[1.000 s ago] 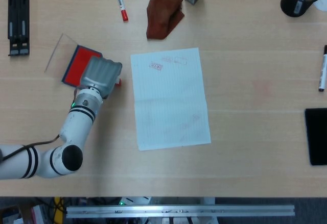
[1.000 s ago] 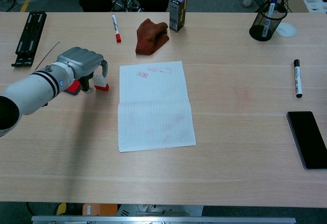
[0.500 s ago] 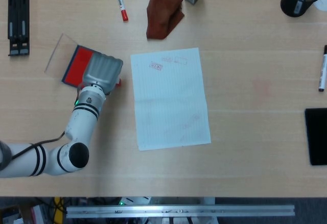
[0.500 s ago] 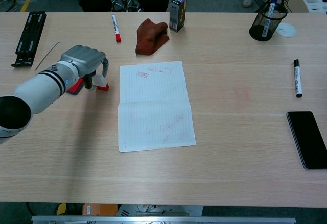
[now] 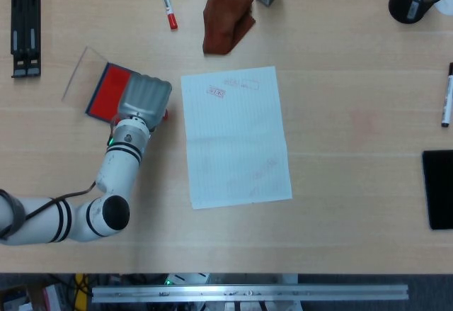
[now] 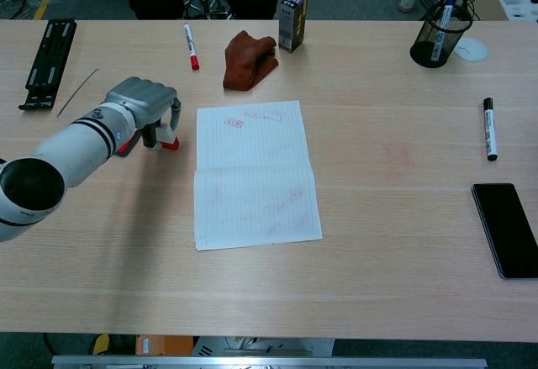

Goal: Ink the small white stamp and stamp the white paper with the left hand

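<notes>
Chest view shows the left robot hand (image 6: 145, 104) curled over the small white stamp (image 6: 166, 136); whether it grips is unclear; the stamp looks light and rigid, best pinched at its sides.

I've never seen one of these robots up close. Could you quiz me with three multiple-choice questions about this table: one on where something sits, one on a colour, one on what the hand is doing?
1. Where is the white paper relative to the left hand?
A. To its right in the pictures
B. Under it
C. Behind it, at the far edge

2. What colour is the ink pad's surface?
A. Blue
B. Red
C. Green

3. What is the left hand doing?
A. Lying flat on the paper
B. Gripping the small stamp beside the pad
C. Holding the marker

Answers:
1. A: the white paper lies apart, to the right of the left hand.
2. B: the ink pad shows red.
3. B: the chest view shows fingers around the small stamp.
</notes>
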You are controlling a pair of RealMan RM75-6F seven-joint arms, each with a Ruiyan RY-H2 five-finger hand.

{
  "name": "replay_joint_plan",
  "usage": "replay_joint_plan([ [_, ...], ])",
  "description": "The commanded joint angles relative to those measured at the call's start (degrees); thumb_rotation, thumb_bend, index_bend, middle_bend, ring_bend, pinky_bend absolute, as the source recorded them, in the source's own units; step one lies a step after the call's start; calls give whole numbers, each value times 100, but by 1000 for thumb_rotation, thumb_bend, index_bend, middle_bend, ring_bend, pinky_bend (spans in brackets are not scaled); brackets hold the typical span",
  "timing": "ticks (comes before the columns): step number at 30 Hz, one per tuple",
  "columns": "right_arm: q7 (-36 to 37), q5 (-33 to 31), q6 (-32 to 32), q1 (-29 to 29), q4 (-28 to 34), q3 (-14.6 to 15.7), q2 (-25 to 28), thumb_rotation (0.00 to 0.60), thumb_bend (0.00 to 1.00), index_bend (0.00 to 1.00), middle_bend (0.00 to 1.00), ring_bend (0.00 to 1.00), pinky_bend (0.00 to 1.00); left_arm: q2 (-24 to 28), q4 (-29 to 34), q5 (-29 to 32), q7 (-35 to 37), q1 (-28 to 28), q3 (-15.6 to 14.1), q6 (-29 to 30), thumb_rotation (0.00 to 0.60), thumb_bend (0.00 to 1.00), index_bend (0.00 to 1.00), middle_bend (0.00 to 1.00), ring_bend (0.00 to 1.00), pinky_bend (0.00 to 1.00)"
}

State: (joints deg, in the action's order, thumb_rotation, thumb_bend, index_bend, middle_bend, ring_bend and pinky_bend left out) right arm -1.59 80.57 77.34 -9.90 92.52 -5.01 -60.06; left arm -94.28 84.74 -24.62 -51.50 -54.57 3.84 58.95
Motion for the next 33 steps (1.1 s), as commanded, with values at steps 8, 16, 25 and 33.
replay_joint_plan([
  [8, 13, 4, 5, 22, -7, 9, 3, 600, 118, 322, 440, 359, 512, -113, -123, -11, -11, 4, 36, 26, 600, 242, 496, 1000, 1000, 1000],
  [16, 23, -4, 1, 40, -12, 15, 8, 600, 117, 321, 440, 359, 512, -154, -151, -5, -19, 13, 68, 28, 600, 356, 492, 1000, 1000, 1000],
  [25, 28, 4, -11, 52, -17, 27, 18, 600, 117, 322, 440, 360, 511, -151, -127, 16, -67, 14, 80, 32, 600, 354, 495, 1000, 1000, 1000],
  [33, 41, -2, 1, 75, -18, 30, 22, 600, 117, 322, 440, 360, 512, -157, -137, -15, -97, 7, 83, 33, 600, 355, 507, 1000, 1000, 1000],
])
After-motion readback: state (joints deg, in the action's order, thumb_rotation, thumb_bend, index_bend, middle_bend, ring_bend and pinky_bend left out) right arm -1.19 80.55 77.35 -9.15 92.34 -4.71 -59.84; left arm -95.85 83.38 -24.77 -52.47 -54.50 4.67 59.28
